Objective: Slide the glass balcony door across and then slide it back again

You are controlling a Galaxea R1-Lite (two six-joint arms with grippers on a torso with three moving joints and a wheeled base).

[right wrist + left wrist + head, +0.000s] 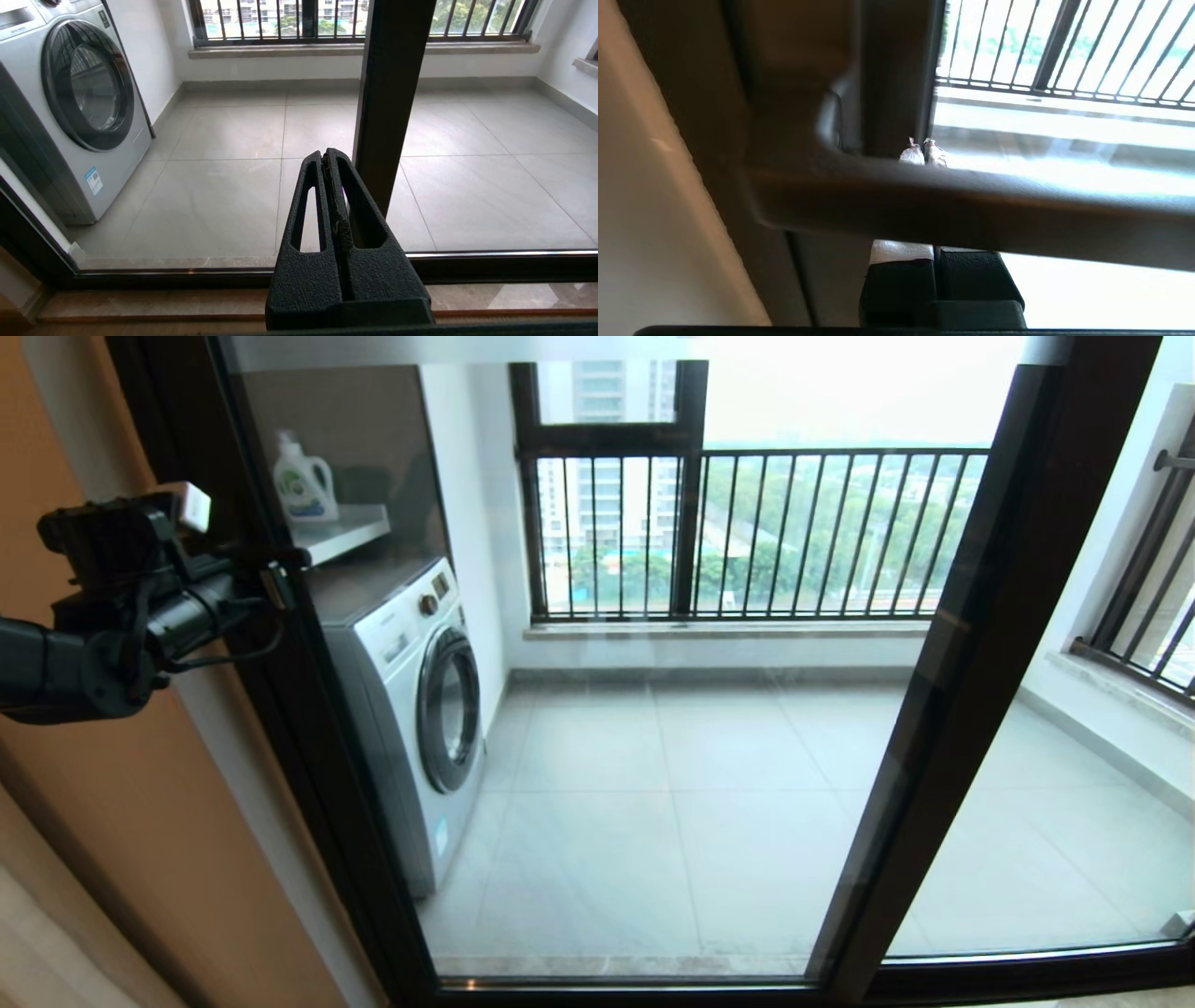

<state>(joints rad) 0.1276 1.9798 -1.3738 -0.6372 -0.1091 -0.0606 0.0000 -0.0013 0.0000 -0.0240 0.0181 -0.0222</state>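
The glass balcony door (653, 784) stands across the opening, its dark left upright (308, 728) running down beside the tan wall (140, 859) and its right upright (962, 644) overlapping the neighbouring fixed glass panel (1055, 821) on the right.

The left gripper (280, 581) is up at the door's left upright, at about the height of the washing machine's top. In the left wrist view its two fingertips (923, 152) are pressed together with no gap, and the dark lever handle (971, 210) lies across in front of them, hiding the middle of the fingers. The tips poke out past the far side of the lever. Whether the fingers actually touch the lever I cannot tell.

The right gripper (329, 161) does not show in the head view. Its own camera shows the two black fingers closed flat against each other, holding nothing, hanging low on the room side of the glass, just left of the door's right upright (392, 93) and above the bottom track (187, 275).

Through the glass, a white front-loading washing machine (411, 709) stands on the left of the balcony. A detergent bottle (304, 478) sits on a shelf (341, 534) above it. On the far side is a railed window (747, 532), and grey floor tiles (672, 803) cover the balcony.
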